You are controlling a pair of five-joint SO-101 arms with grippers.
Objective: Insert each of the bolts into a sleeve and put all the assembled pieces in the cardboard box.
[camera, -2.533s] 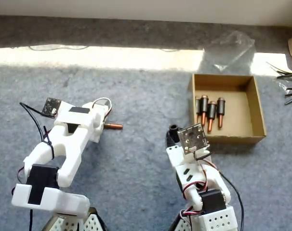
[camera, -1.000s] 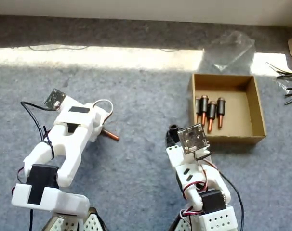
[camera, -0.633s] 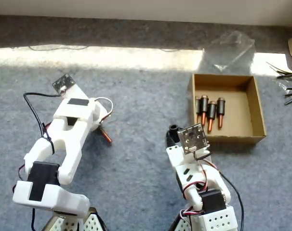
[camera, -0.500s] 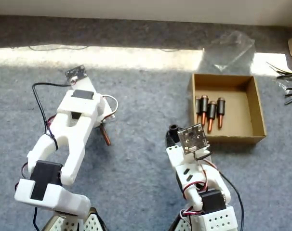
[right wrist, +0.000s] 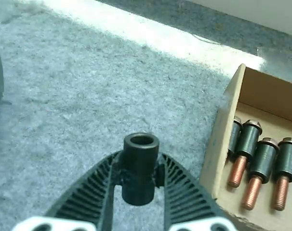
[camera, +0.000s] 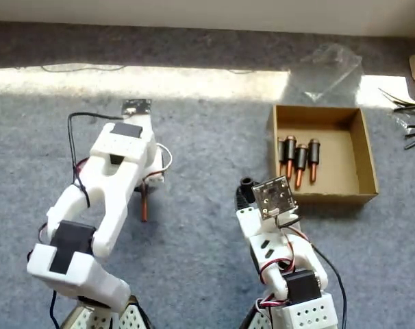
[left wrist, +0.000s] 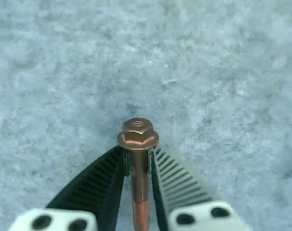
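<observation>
We're starting at the left gripper [left wrist: 138, 156]. It's clamping a copper bolt [left wrist: 138, 138] btwn its ribbed black fingers [left wrist: 100, 183], w/ the hex head poking out just past the tips and the shank running back btwn them. It's pointing down at the grey fuzzy cover on the desk [camera: 207, 137]. We're not able to tell if the head is touching the cover or hanging just above it. In the high view that arm is sitting well apart from the box.

The right gripper [right wrist: 139, 161] is squeezing a black sleeve [right wrist: 141, 142], w/ fingers pressing on both sides and the open bore facing up. In the high view it's hanging near the cardboard box [camera: 367, 164], by the corner closest to the arms, and not touching it afaict.

Inside the box we're counting 4 assembled pieces [camera: 298, 159]. They're lying side by side, bunched toward the wall on the left arm's side, w/ copper ends pointing back toward the arms.

A crumpled clear plastic bag [camera: 327, 68] is lying on the desk just behind the box, in the sunlit strip.
</observation>
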